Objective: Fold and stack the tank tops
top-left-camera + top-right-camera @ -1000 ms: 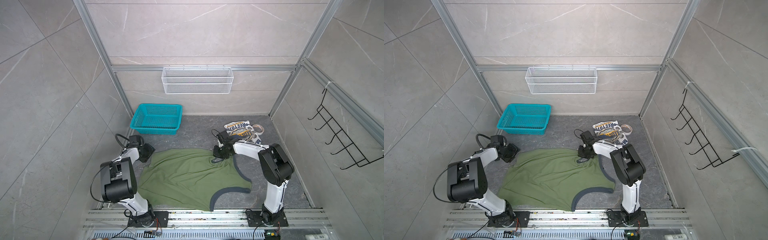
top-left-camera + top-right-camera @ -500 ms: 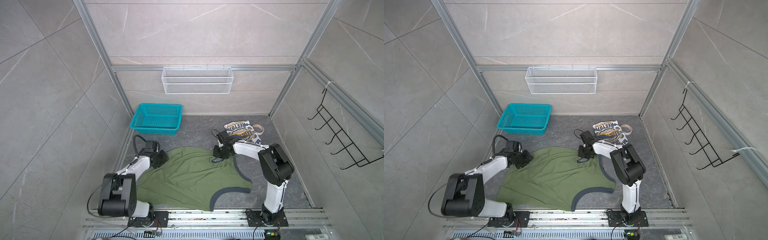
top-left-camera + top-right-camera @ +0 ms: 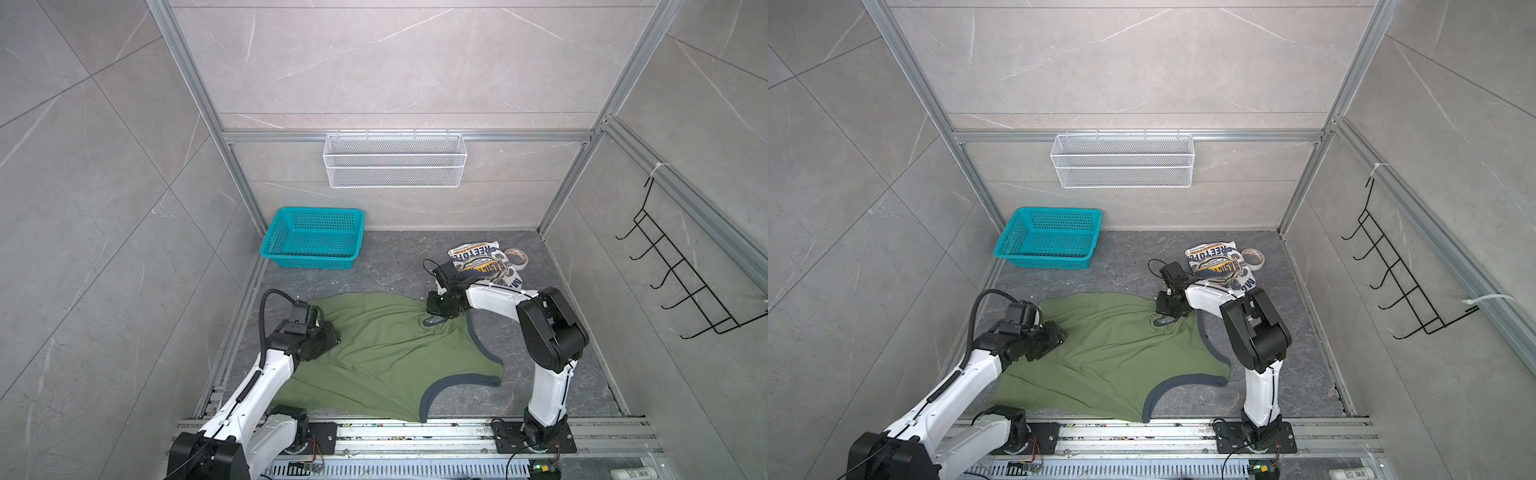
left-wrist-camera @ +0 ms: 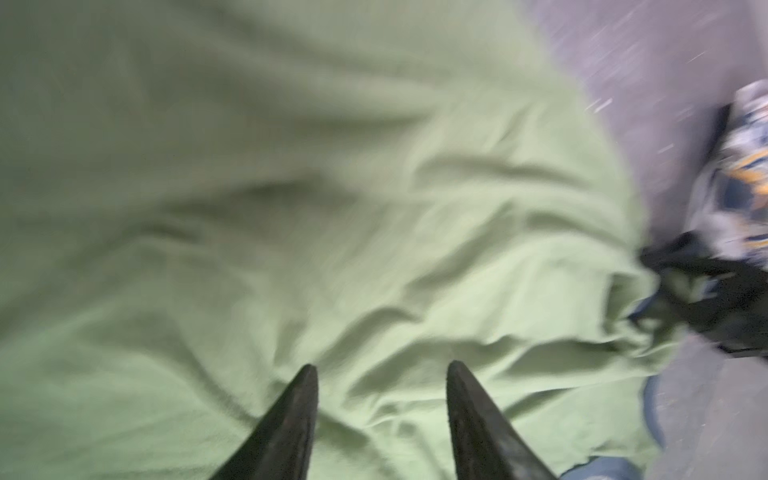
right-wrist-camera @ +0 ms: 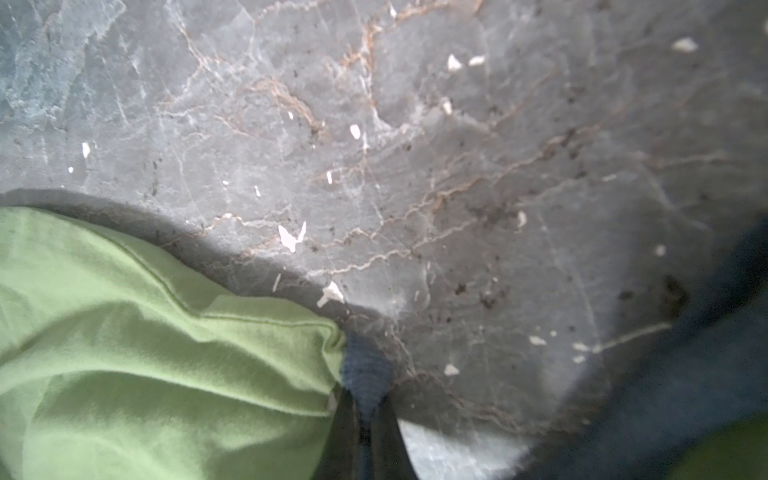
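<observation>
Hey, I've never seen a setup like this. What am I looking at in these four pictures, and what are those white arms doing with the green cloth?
Those are two white robot arms, each ending in a two-fingered claw. Two pictures look down on the whole booth from above. The two close-ups come from a small camera on each arm's wrist.

On the grey surface a green tank top lies spread out. Behind it are a white tank top with printed lettering, a roll of tape and a teal basket.

The right claw is shut on the green top's navy trim. The left claw is open over the green cloth, fingers apart, gripping nothing.
</observation>
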Motion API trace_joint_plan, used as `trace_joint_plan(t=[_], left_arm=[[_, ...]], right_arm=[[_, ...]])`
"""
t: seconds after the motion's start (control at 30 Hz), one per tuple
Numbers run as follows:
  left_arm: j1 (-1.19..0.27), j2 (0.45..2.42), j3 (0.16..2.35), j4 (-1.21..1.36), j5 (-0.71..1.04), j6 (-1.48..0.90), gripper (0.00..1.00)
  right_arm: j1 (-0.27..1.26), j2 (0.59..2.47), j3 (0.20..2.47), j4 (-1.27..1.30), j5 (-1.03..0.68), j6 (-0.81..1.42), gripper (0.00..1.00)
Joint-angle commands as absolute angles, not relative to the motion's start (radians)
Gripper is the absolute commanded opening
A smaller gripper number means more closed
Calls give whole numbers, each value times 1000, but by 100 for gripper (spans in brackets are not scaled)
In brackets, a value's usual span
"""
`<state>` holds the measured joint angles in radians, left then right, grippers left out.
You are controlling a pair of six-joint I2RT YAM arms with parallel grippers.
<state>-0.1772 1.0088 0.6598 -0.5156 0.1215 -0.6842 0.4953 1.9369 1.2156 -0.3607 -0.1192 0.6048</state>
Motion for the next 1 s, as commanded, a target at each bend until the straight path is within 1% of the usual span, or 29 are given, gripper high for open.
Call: trace_joint_plan(t=[0.0, 0.1, 0.2, 0.37, 0.6, 0.67, 0.77, 0.9, 0.97], left_arm=[[-80, 1083, 791, -518, 54, -634, 56], [51, 1212, 837, -421, 102, -654, 56], [126, 1371, 881, -330, 132, -663, 59], [137, 1587, 950, -202, 200, -646, 61], [134, 1750, 1018, -150, 258, -623, 60], [130, 1769, 1017, -143, 268, -621, 57], [125, 1774, 1008, -124, 284, -620, 47], [126, 1783, 1002, -73, 337, -638, 29], [126, 1783, 1003, -54, 345, -648, 21]], right_arm=[[500, 1921, 1196, -381, -95, 589, 2], [501, 1924, 1196, -376, -91, 590, 2], [501, 1927, 1199, -374, -96, 596, 2], [500, 1924, 1214, -376, -111, 596, 2], [504, 1931, 1240, -388, -118, 591, 2], [503, 1931, 1242, -391, -117, 592, 2], [504, 1934, 1249, -399, -105, 590, 2], [504, 1954, 1303, -425, -93, 581, 2], [502, 1969, 1344, -438, -88, 577, 2]])
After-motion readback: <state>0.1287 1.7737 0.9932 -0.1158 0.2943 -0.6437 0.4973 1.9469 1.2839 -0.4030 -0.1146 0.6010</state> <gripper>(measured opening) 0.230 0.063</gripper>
